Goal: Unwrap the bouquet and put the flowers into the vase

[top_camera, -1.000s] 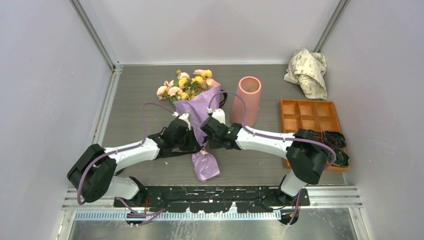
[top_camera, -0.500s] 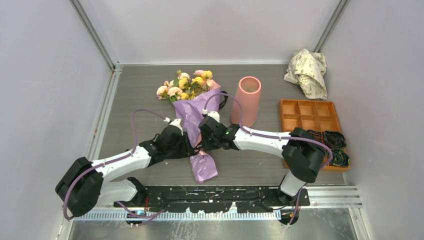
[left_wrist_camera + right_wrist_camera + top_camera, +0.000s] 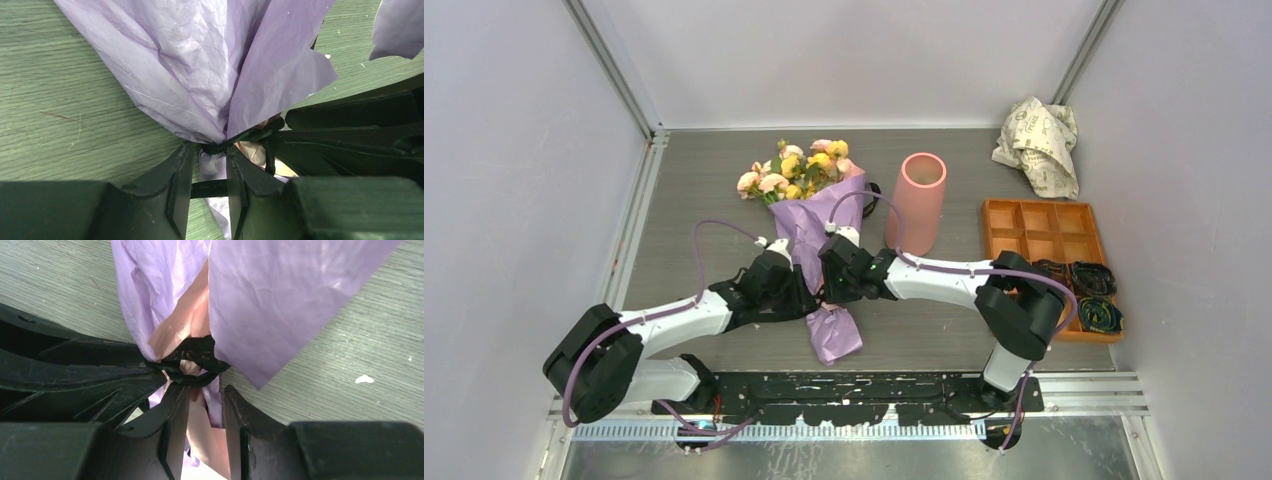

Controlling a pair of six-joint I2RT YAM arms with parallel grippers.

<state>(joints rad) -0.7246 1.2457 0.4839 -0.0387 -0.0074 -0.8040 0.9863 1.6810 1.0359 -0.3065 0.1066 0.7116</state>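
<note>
The bouquet (image 3: 816, 222) lay flat, its tied neck between both tools and its heads pointing away from them. The right gripper (image 3: 205, 388) was narrowly open around the paper tail just short of the ribbon (image 3: 192, 357). The left gripper (image 3: 210, 150) stood narrowly open astride the same neck, the paper loose between its jaws. The paper looked thin, soft and easily torn. The cord-like knot, just ahead of the fingertips, seemed the firmer hold. The vase (image 3: 919, 200) stood beyond the right gripper.

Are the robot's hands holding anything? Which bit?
The right gripper straddles the bouquet's paper neck, not yet closed on it, just under the black ribbon. The left gripper straddles that neck too; whether it grips cannot be told.
</note>
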